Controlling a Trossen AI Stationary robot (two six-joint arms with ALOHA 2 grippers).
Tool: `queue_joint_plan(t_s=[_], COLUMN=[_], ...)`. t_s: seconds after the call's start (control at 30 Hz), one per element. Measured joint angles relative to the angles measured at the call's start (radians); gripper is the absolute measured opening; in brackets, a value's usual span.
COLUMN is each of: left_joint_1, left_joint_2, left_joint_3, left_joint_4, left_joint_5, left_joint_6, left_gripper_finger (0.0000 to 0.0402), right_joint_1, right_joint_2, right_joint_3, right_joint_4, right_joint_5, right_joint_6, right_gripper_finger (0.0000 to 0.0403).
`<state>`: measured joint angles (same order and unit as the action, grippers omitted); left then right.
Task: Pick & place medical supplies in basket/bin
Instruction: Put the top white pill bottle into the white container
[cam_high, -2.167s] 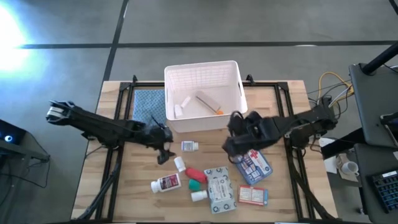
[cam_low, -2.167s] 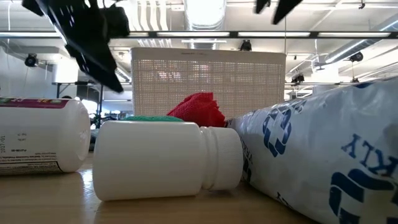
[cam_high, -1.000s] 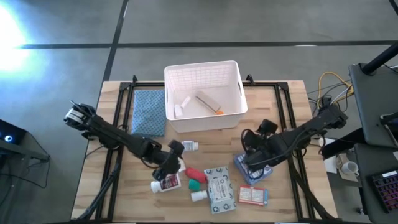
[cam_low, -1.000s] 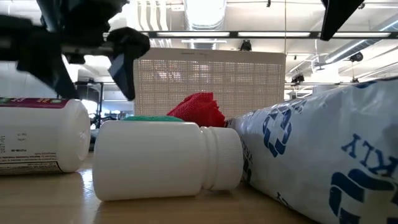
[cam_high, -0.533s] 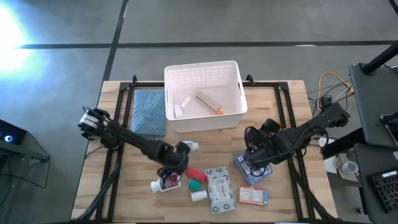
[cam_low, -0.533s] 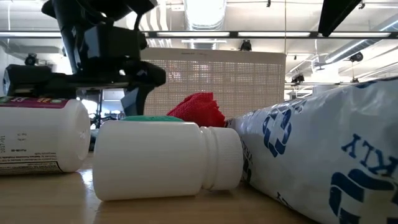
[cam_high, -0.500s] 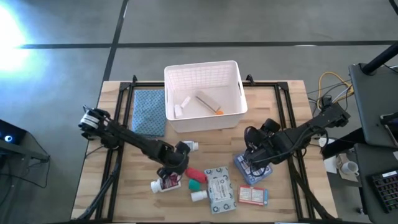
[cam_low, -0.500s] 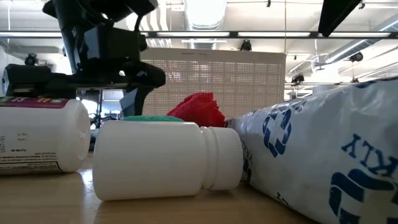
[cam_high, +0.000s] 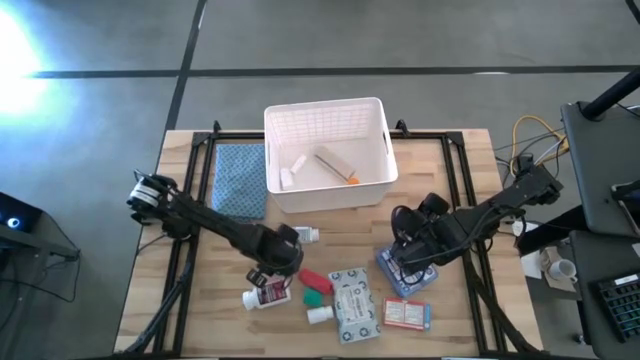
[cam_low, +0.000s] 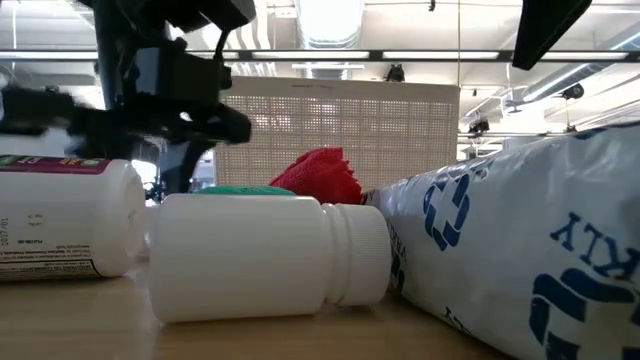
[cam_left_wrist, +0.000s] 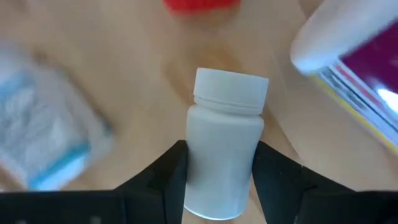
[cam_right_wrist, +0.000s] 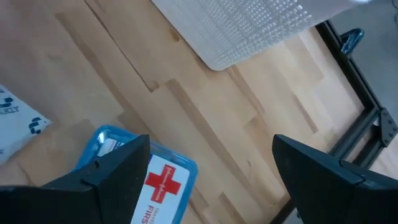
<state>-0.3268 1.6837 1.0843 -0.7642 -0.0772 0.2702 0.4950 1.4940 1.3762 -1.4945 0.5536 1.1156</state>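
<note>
A small white pill bottle (cam_left_wrist: 225, 134) lies among the medical supplies at mid table, with my left gripper (cam_high: 284, 262) shut on it. Around it lie a maroon-labelled bottle (cam_high: 268, 294), a red tube (cam_high: 313, 279), a small green item (cam_high: 317, 297), a grey-white packet (cam_high: 352, 305) and a white-red box (cam_high: 406, 314). My right gripper (cam_high: 398, 258) hangs open well above the blue red-cross pouch (cam_right_wrist: 155, 182), touching nothing. The white basket (cam_high: 327, 112) stands at the far middle with a few items inside. My left gripper pinches the white pill bottle's body (cam_left_wrist: 222, 168) between its two fingers (cam_left_wrist: 173, 171), one on each side, toward the base end. The cap (cam_left_wrist: 231, 90) points away from the gripper. The fingers come from above, slanting down. Whether the bottle is clear of the table I cannot tell.
A blue patterned cloth (cam_high: 240, 180) lies left of the basket. Another small labelled white bottle (cam_high: 306, 235) lies just in front of the basket, and a white bottle (cam_high: 320, 314) near the packet. Black frame rails (cam_high: 190, 150) run along the table's sides.
My left gripper has come down over the small white pill bottle and shut on it.
</note>
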Motion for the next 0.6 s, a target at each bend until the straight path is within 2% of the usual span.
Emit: queue_joint_plan(t_s=[0.2,0.33,0.37,0.43,0.53,0.6], left_joint_1=[-0.022,-0.028,-0.026,-0.018,0.028,0.085], left_joint_2=[-0.09,-0.184,-0.205,-0.235,-0.253,-0.252], left_joint_3=[0.16,0.31,0.357,0.447,0.577,0.655], left_joint_4=[-0.277,-0.302,-0.29,-0.241,-0.175,-0.177], left_joint_5=[0.0,-0.019,-0.056,-0.196,-0.446,-0.539], left_joint_6=[-0.299,-0.492,-0.533,-0.563,-0.551,-0.53], left_gripper_finger=[0.014,0.0139,0.0139,0.0139,0.0139,0.0139], right_joint_1=[-0.002,-0.025,-0.033,-0.047,-0.064,-0.077], right_joint_2=[-0.012,-0.022,-0.027,-0.037,-0.055,-0.068], right_joint_3=[0.002,0.003,0.003,0.003,0.003,0.002], right_joint_4=[0.115,0.152,0.151,0.152,0.153,0.156], right_joint_5=[-0.001,-0.001,-0.001,0.0,0.011,0.035], right_joint_6=[-0.152,-0.246,-0.27,-0.317,-0.372,-0.395], right_gripper_finger=[0.0326,0.0325,0.0325,0.0325,0.0324,0.0324])
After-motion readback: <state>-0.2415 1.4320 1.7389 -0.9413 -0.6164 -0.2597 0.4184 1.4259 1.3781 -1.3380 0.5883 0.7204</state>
